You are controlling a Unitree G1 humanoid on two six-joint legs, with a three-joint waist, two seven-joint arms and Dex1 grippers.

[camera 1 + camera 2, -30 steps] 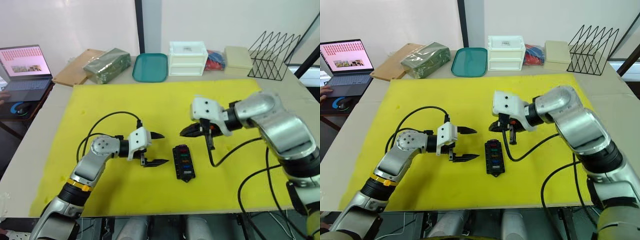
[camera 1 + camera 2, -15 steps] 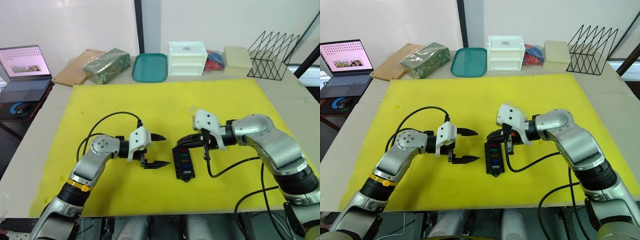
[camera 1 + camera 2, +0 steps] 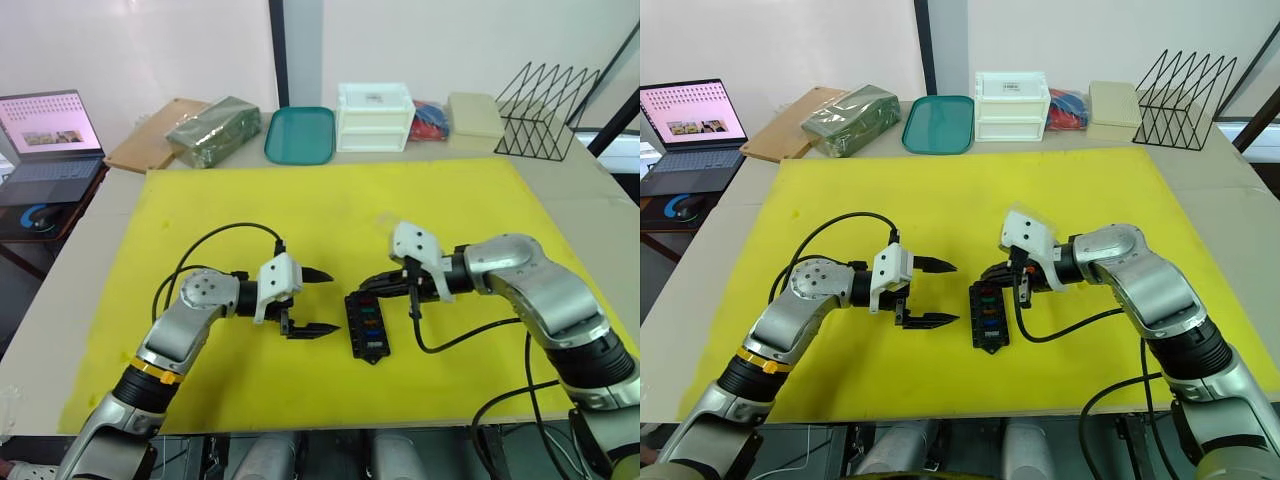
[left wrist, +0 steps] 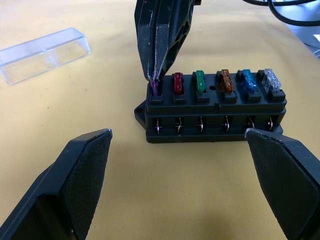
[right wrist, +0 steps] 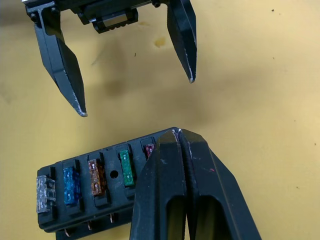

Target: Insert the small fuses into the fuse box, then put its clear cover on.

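The fuse box [image 4: 215,112] lies flat on the yellow mat [image 3: 330,210] that covers the tabletop, between the two hands. Its raised row holds six fuses: purple [image 4: 155,88], red [image 4: 177,83], green [image 4: 200,81], amber [image 4: 225,80], blue [image 4: 247,80] and grey [image 4: 270,79].

The right hand [image 4: 156,75] is clamped together on the purple fuse at the end slot, tips pointing down onto it. That fuse looks seated about as deep as the others, though whether it is fully home I cannot tell. The left hand [image 3: 312,300] hovers just beside the box with its fingers wide apart, holding nothing.

The clear cover [image 4: 44,54] lies on the mat near the box, apart from both hands.

The fuses are tiny, light and stiff. Their smooth plastic heads give little to hold, so a pinch across the flat faces of the head suits them, with a straight push down; a skewed push could bend the blades. The box is light and may slide on the mat under a push, so the free hand could steady it.

The cover is thin, hard and slippery. It probably wants a grip across its long side walls, gentle enough not to crack it, and a level press onto the box.
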